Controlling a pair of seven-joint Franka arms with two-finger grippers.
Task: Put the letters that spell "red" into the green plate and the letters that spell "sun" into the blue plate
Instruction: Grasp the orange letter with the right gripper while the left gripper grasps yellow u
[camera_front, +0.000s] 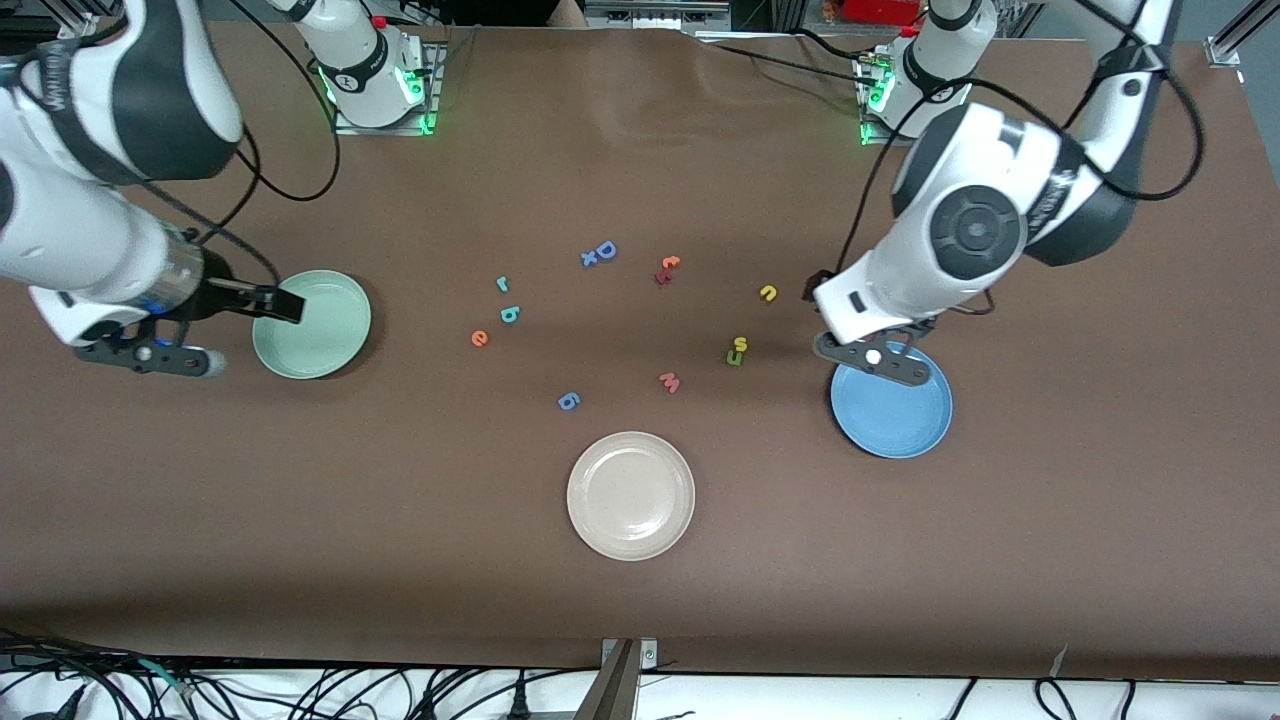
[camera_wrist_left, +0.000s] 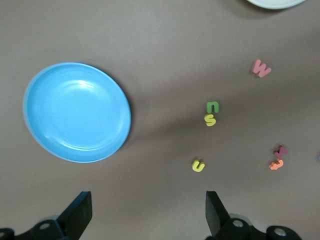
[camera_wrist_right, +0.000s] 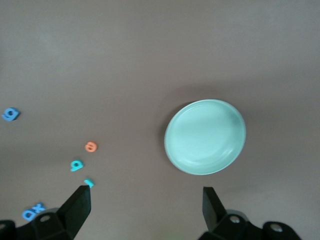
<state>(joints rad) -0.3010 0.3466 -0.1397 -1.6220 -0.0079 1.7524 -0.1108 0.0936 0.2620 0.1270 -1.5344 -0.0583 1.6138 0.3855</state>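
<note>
Nearest us on the desk (camera_front: 900, 560): cream plate (camera_front: 630, 495). Farther off, green plate (camera_front: 312, 324) twd right arm's end, blue plate (camera_front: 891, 407) twd left arm's end, both w/o letters. We see r (camera_front: 502, 284), d (camera_front: 509, 314), e (camera_front: 480, 338) between them; s (camera_front: 740, 345), u (camera_front: 734, 359), n (camera_front: 768, 292) near blue plate. Left tool (camera_front: 872, 358) over blue plate's rim, right tool (camera_front: 150, 355) over desk beside green plate: both wide open, holding nothing.

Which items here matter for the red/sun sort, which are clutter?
Job: teal r, orange e, teal d, green plate; yellow s, yellow u, green n, blue plate.
Clutter: blue D, pink w, blue 6, red-orange pair, cream plate.
</note>
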